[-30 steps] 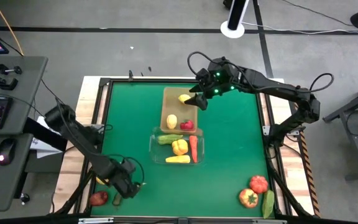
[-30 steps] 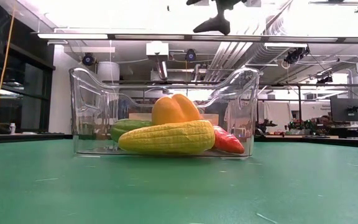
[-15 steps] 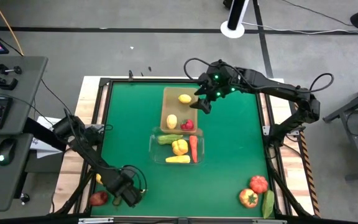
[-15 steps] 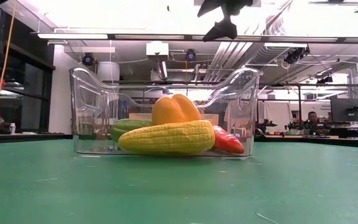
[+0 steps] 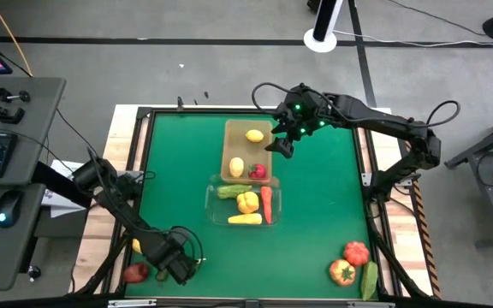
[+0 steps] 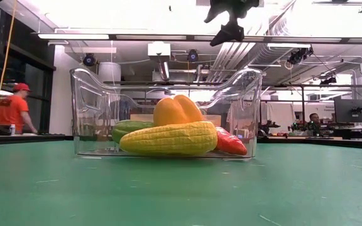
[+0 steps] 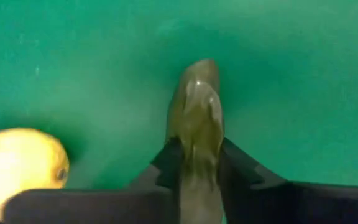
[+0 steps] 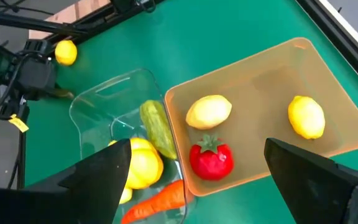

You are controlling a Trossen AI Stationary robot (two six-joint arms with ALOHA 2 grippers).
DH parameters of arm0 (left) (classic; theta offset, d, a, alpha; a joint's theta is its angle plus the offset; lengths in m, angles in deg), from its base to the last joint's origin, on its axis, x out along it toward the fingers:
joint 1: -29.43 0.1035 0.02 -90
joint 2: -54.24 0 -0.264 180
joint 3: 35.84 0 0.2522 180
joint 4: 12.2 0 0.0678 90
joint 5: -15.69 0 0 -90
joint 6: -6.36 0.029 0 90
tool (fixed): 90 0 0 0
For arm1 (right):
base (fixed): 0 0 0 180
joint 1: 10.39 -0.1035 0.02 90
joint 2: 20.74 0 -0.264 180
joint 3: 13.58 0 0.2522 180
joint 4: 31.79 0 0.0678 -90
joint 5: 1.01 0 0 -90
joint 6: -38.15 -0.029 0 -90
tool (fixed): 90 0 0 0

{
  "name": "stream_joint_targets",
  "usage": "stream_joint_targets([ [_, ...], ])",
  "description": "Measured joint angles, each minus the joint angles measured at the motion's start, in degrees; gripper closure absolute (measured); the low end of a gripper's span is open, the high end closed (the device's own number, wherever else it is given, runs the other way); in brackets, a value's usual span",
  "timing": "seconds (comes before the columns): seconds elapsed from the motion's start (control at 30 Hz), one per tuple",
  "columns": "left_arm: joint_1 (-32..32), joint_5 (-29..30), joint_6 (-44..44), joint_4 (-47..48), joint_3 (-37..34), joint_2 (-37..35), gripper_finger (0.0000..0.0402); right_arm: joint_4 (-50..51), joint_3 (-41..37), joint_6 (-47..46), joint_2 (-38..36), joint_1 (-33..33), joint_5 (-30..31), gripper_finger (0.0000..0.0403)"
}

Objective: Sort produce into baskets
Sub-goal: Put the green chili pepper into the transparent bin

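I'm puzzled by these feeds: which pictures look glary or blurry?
Low view: ceiling lights blow out the top, silhouetting the right gripper above the clear bin. Left wrist view: soft and close; the left gripper pinches a blurred green vegetable.

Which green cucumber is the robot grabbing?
The cucumber at the table's front left corner, pinched in the left gripper. Another cucumber lies in the clear basket, and a third lies untouched at the front right corner.

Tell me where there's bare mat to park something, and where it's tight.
Open: the green mat between the clear bin and the right-side tomato, and the strip left of the tan bin. Crowded: the front-left corner, where the left gripper grips a green vegetable beside a lemon. The right gripper hovers open by the tan bin.
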State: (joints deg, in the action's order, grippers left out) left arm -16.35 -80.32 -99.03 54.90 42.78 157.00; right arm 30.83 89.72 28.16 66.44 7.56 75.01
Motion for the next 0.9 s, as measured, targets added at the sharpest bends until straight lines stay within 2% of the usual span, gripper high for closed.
stream_joint_targets([
  [0.07,0.71,2.75,1.93,-0.14,0.0,-1.11,0.0373,0.02,0.0,-0.01,-0.37,0.0,0.0,0.0043],
  [0.2,2.55,8.61,5.46,0.85,0.0,-5.98,0.0373,0.0,0.0,-0.07,-1.93,0.0,0.02,0.0043],
  [0.33,5.03,14.54,9.71,2.6,0.0,-13.64,0.0374,0.0,0.0,-1.27,-4.36,-0.02,0.27,0.0043],
  [0.5,8.16,24.26,19.09,2.32,0.66,-24.47,0.0374,-0.04,0.0,-3.73,-7.96,-0.24,0.52,0.0043],
  [0.6,11.0,27.81,28.21,2.12,2.59,-28.69,0.0378,0.06,0.0,-4.1,-9.89,-0.74,0.75,0.0043],
  [0.73,16.75,31.29,44.21,1.36,5.64,-30.32,0.0378,0.2,0.0,-5.29,-12.11,-2.16,4.05,0.0043],
  [0.9,24.84,31.13,68.73,-9.51,6.23,-29.49,0.0379,0.26,0.0,-7.31,-13.83,-4.2,8.33,0.0043],
])
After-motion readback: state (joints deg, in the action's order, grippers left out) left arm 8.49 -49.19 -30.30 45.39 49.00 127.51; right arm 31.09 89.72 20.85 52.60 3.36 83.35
